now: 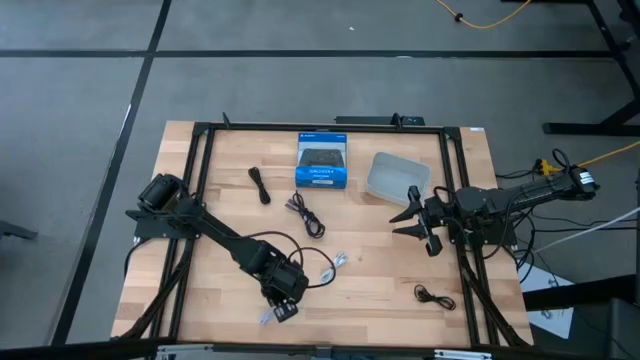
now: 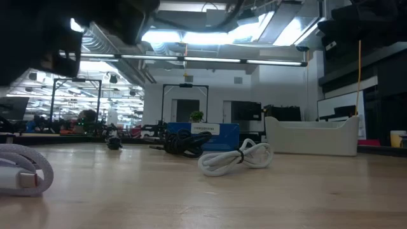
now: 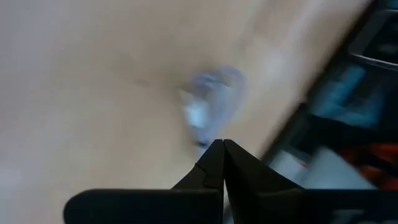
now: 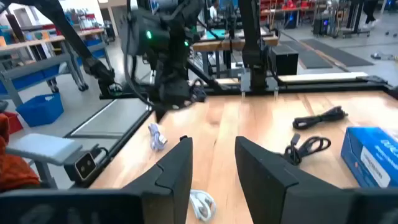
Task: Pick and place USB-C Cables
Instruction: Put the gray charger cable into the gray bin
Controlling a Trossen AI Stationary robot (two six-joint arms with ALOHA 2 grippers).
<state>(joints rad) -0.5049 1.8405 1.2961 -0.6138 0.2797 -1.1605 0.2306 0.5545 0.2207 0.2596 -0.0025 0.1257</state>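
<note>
We count five cables on the worktop (image 1: pixel 230 300): a black straight one (image 1: pixel 260 185) far left, a black coil (image 1: pixel 306 215) at centre, a white coil (image 1: pixel 335 264) nearer, a small black coil (image 1: pixel 433 296) near right, and a pale one (image 1: pixel 268 315) at the near edge. A blue box (image 1: pixel 322 161) and a grey tray (image 1: pixel 397 175) sit at the far side, side by side. Our left gripper (image 1: pixel 284 308) hangs low over the pale cable, jaws clenched and empty. Our right gripper (image 1: pixel 409 213) hovers just near of the tray, jaws parted, grasping nothing.
</note>
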